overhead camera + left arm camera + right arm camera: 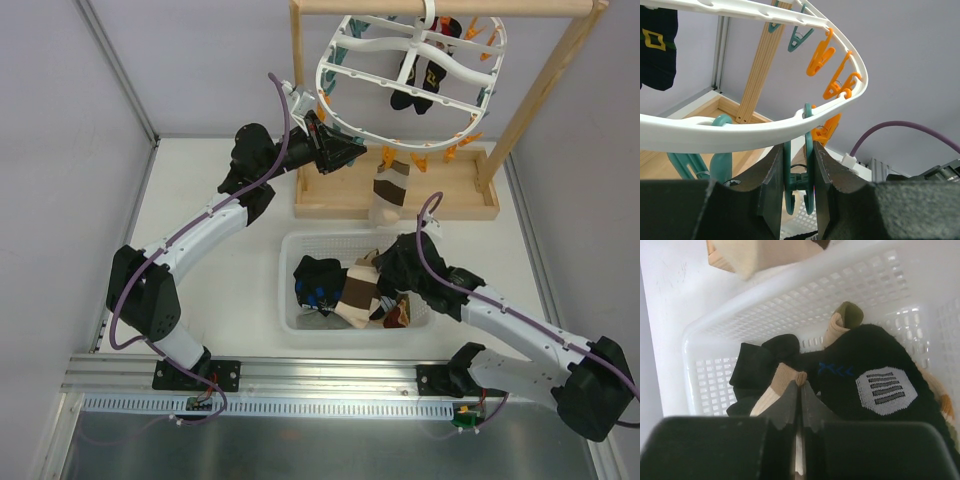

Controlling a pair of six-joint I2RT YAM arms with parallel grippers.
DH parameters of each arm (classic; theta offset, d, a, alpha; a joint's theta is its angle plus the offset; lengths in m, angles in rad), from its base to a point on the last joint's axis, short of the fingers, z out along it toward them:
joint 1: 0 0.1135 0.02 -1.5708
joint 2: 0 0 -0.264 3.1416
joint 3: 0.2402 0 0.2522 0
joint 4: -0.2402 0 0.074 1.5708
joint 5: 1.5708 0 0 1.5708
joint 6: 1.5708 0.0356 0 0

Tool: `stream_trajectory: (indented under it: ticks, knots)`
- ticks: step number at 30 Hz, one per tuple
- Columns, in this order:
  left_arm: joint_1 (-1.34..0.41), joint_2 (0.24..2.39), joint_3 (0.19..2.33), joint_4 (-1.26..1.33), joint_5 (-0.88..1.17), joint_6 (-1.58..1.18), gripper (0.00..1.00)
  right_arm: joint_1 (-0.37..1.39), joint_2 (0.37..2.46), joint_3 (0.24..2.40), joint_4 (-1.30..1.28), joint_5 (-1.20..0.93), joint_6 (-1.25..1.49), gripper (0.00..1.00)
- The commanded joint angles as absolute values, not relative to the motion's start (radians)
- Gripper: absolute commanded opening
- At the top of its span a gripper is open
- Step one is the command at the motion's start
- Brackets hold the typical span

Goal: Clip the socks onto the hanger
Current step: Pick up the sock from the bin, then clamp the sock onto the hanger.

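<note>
The white oval hanger (325,80) hangs from the wooden frame, tilted down toward the right. My left gripper (338,150) is at its lower rim (740,132), shut on a teal peg (809,165) whose lower tips are spread apart. One banded sock (392,190) dangles from an orange peg, and a black pair (420,85) hangs further back. My right gripper (385,272) is down in the basket. In the right wrist view it (801,390) is shut on the tan cuff of a tan, brown and cream sock (785,377), also seen from above (355,295).
The white mesh basket (288,300) holds several socks, among them a black one with a grey striped patch (880,385) and another black one (318,280). The wooden frame's base (330,205) stands just behind the basket. Orange pegs (822,55) line the hanger rim.
</note>
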State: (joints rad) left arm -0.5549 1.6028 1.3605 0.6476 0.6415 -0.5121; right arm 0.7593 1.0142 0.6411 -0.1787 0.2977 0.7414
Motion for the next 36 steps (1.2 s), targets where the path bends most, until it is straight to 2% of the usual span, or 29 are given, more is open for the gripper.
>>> stream_trajectory:
  ticks: [1,5,14,20,36]
  knots:
    - [-0.557,1.601,1.347,0.611,0.718,-0.502,0.00,0.765,0.963,0.687,-0.100,0.307,0.635,0.01]
    - [-0.557,1.598,1.353,0.611,0.723,-0.515,0.00,0.765,0.950,0.692,0.046,0.244,0.451,0.01]
    - [-0.557,1.571,1.359,0.597,0.738,-0.569,0.00,0.767,0.948,0.707,0.458,-0.041,0.132,0.01]
    - [-0.557,1.560,1.355,0.635,0.779,-0.615,0.00,0.752,1.009,0.767,0.558,-0.072,-0.023,0.01]
    - [-0.555,1.552,1.290,0.837,0.805,-0.758,0.00,0.670,1.097,0.833,0.729,-0.184,-0.005,0.01]
